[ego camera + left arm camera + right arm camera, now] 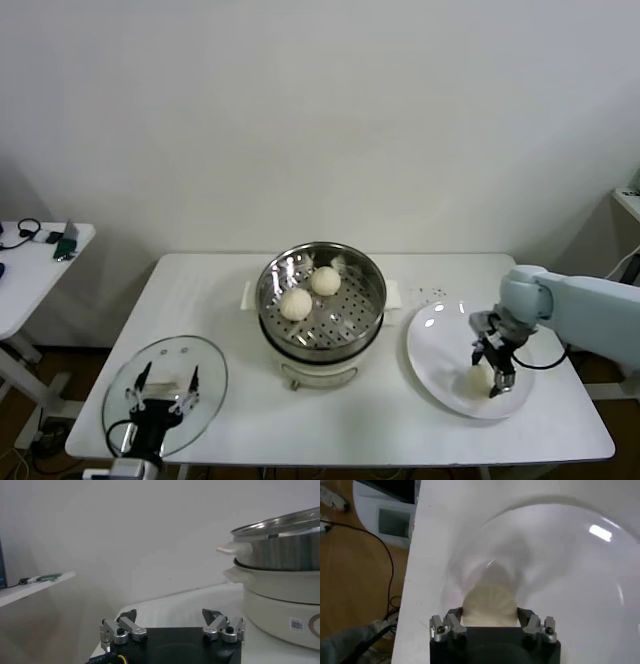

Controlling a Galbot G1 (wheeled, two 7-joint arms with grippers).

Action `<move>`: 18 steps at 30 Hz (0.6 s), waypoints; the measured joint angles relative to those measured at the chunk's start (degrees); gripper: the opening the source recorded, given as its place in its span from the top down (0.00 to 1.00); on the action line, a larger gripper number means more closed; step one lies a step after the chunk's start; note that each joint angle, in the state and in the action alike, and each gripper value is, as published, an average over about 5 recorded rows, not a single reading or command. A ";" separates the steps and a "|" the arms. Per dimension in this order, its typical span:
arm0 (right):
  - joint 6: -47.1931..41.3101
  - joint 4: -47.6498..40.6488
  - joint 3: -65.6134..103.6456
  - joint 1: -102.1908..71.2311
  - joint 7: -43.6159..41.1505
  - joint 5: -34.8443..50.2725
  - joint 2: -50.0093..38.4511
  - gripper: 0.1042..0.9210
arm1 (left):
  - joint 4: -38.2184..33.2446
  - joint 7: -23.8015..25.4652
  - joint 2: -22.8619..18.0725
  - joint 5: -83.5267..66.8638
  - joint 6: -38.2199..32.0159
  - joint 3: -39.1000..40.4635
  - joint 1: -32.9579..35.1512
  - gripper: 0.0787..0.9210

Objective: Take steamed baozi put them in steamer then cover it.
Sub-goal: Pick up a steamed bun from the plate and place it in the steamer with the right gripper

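Your right pincer (496, 372) sits right over the last bun (471, 381) on the plate (432, 330), fingers closed on either side of it, gripping it as far as I can tell. The steamer (321, 296) is off to its left with two buns already in. The right wrist view shows the bun (490, 602) between the fingers; the head view does too. Your left pincer (160, 392) idles wide open over the lid (210, 360) on the counter (330, 425).
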 measured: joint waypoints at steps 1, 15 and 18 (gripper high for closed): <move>0.55 0.13 -0.62 1.20 -0.19 0.03 0.33 0.24 | -0.02 0.01 0.01 0.00 0.00 0.06 0.00 0.12; 12.47 3.20 -10.01 22.98 -2.39 1.97 11.10 0.24 | -1.00 0.25 0.88 0.33 0.46 1.02 -0.04 0.12; 15.34 3.69 -10.53 26.68 -2.64 2.06 14.27 0.24 | -0.99 0.28 1.22 0.32 0.50 1.13 -0.21 0.12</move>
